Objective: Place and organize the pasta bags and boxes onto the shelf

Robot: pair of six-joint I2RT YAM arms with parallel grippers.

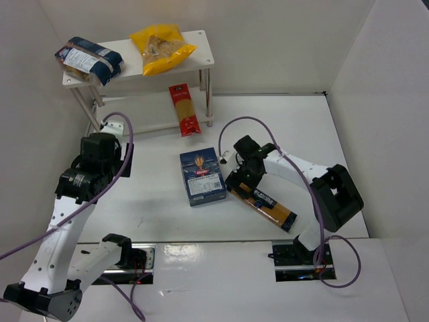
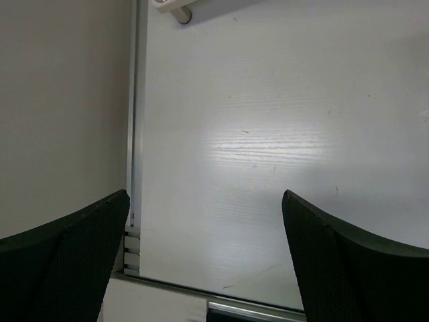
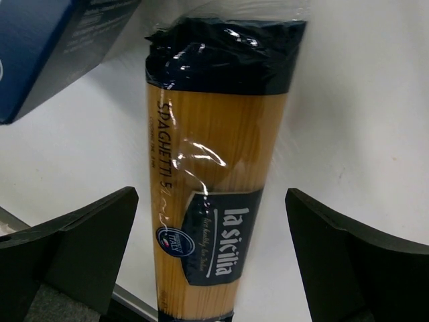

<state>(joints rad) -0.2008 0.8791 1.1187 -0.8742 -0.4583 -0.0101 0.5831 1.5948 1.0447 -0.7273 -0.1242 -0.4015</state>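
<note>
The white shelf (image 1: 201, 43) stands at the back, left of centre. A dark blue bag (image 1: 87, 60) and a yellow bag (image 1: 161, 47) lie on its top board. A red spaghetti pack (image 1: 186, 109) lies at the lower board's right end, reaching onto the table. The dark blue box (image 1: 202, 177) lies flat mid-table. An amber spaghetti pack (image 1: 268, 206) lies right of it. My right gripper (image 1: 242, 181) is open, its jaws either side of this pack (image 3: 208, 201) without touching it; the box corner (image 3: 47, 47) is close by. My left gripper (image 1: 104, 149) is open and empty over bare table (image 2: 268, 134).
White walls close in the table on the left, back and right. A shelf foot (image 2: 175, 9) and the left wall's metal rail (image 2: 134, 134) show in the left wrist view. Purple cables loop over both arms.
</note>
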